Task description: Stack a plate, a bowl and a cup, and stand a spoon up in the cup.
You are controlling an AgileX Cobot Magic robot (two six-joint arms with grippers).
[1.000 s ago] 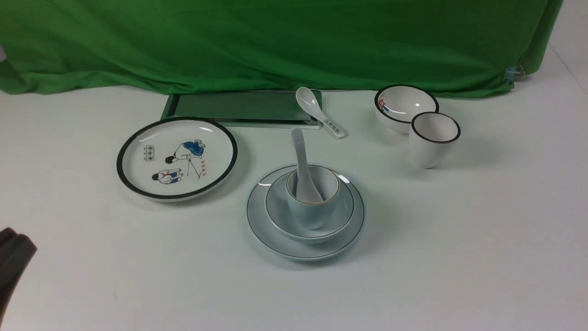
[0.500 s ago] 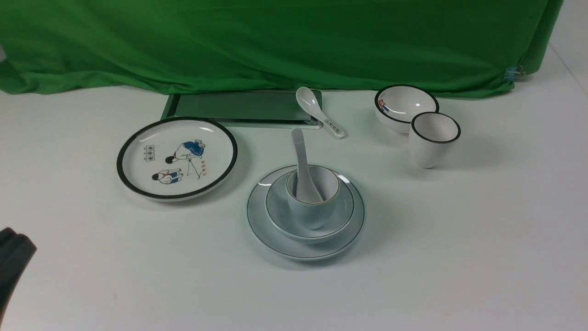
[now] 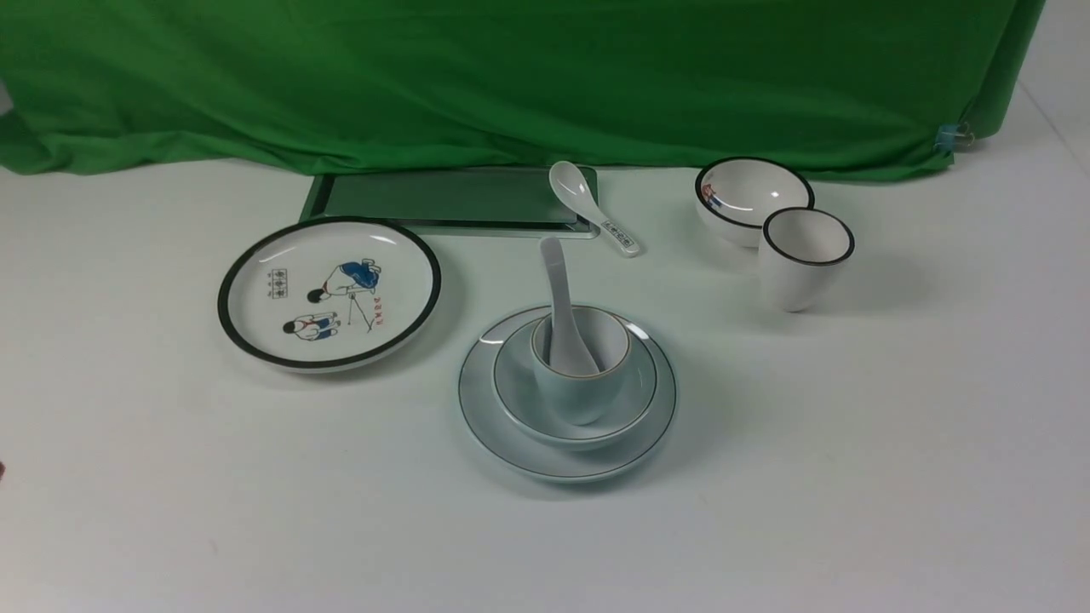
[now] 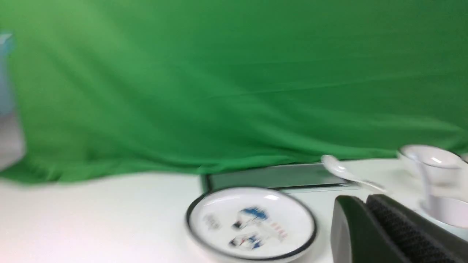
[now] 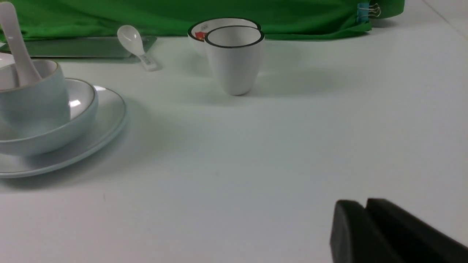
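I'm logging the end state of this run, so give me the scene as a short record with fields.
plate: on the table, bottom of the stack
bowl: sits on the plate
cup: stands upright in the bowl
spoon: scoop down in the cup, handle leaning up and away from the robot
left gripper: fingers together, holding nothing, wrist view blurred
right gripper: fingers together, holding nothing, apart from the stack
other dishes: cartoon plate, labelled spoon, black-rimmed bowl, black-rimmed cup

Left hand (image 4: 365,204) and right hand (image 5: 365,208) both closed, holding nothing.
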